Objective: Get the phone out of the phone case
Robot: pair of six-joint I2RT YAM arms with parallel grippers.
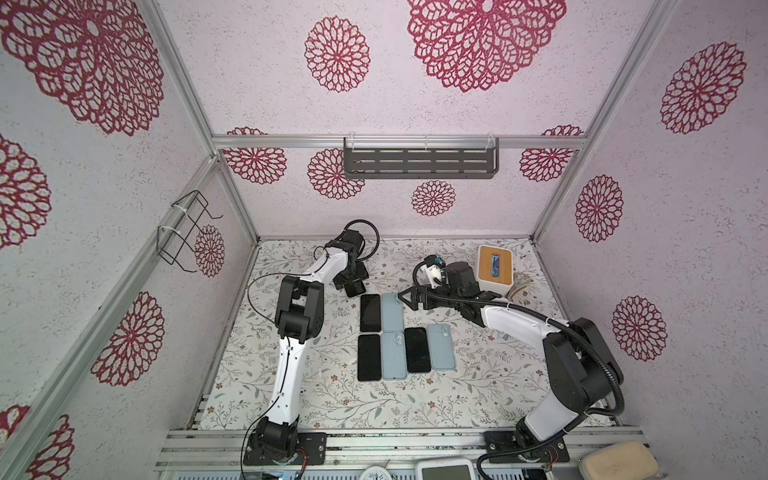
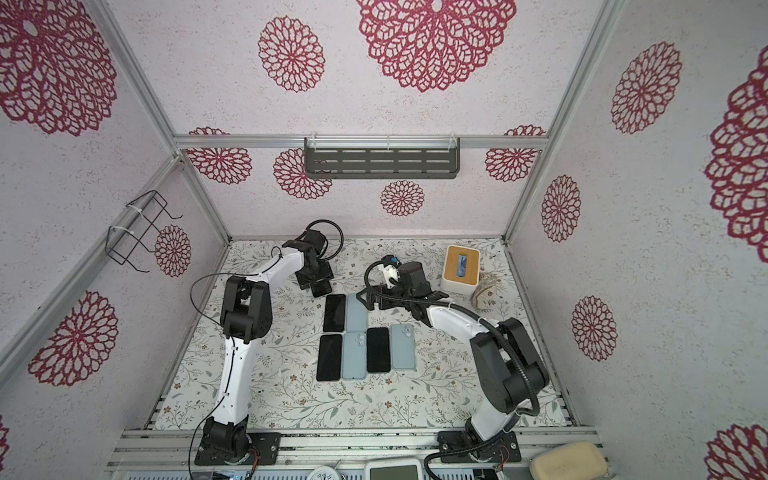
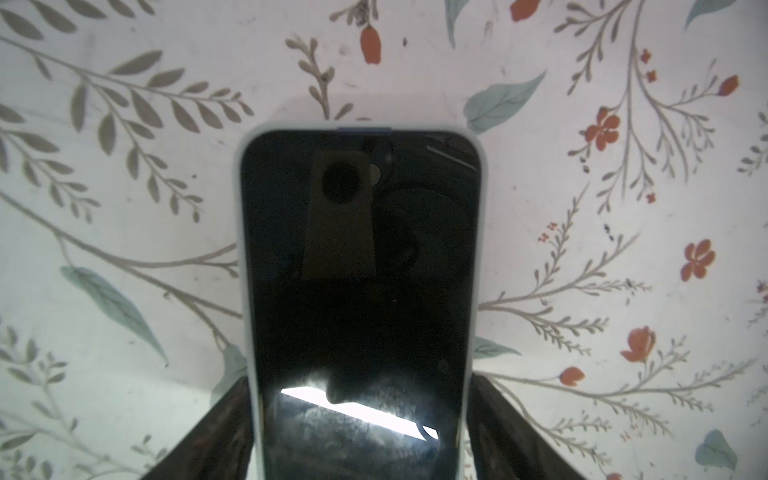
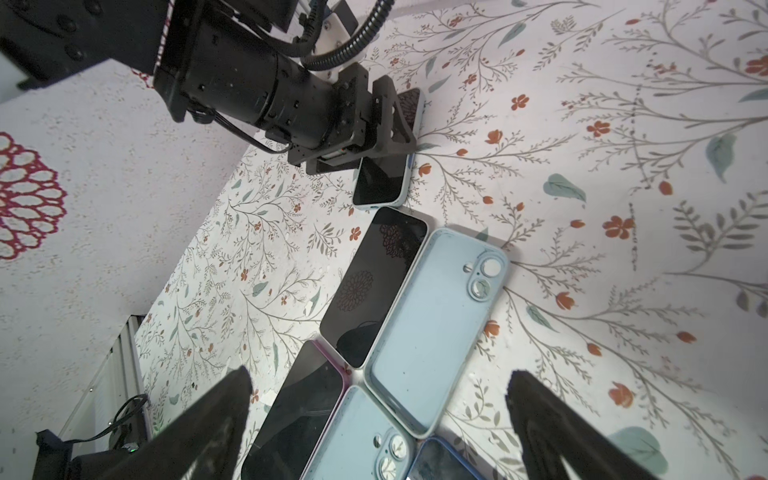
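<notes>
Here, left tool (image 3: 359,380) flanks the cased phone (image 3: 361,249) — right tool (image 4: 380,374) agape.

White textured walls (image 1: 257,83) bear crimson floral medallions (image 1: 337,54). Dark grey slotted metal shelf (image 1: 419,162) hangs on back aluminium rail (image 1: 282,142); black wire rack (image 1: 183,232) on side rail (image 1: 124,286). Tabletop (image 1: 374,409) leaf-and-flower printed.

Left arm (image 1: 286,374), right arm (image 1: 515,322), white shells w/ blk joints, ribbed blk hose (image 1: 611,365) on right
</notes>
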